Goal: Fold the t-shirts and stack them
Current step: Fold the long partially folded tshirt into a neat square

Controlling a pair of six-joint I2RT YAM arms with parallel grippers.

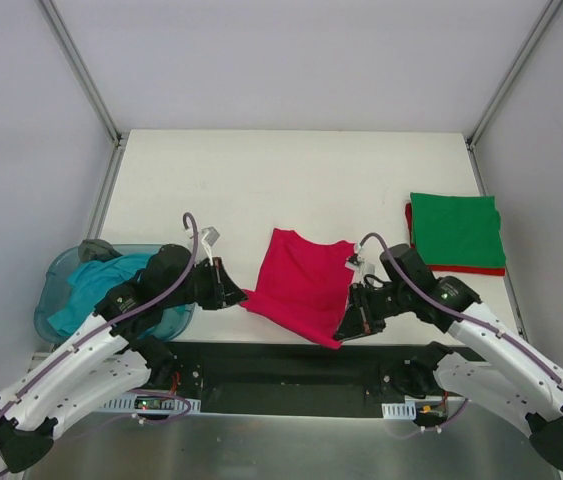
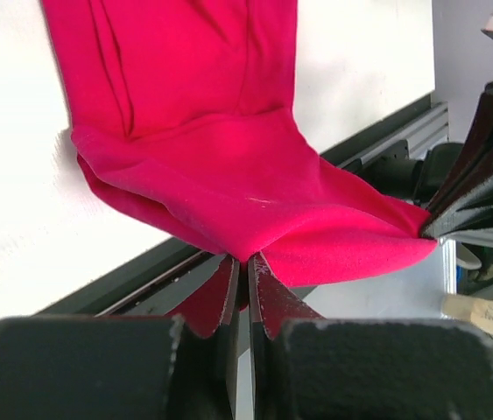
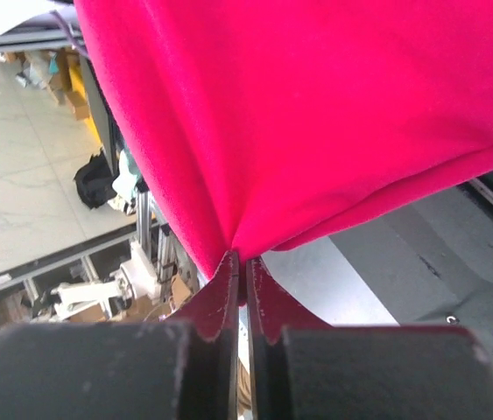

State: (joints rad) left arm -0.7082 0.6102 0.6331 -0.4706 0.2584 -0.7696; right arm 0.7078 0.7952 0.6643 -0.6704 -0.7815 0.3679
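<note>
left wrist: end effector [image 2: 244,264] pinches crimson t-shirt [image 2: 228,175]

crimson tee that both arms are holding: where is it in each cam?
Top external: crimson t-shirt at lower centre, between the left gripper and the right gripper.
Left wrist: fills the upper centre, its edge pinched in the left gripper.
Right wrist: fills the top, its edge pinched in the right gripper.
Shared landmark: black base plate under the shirt's near edge.
</note>
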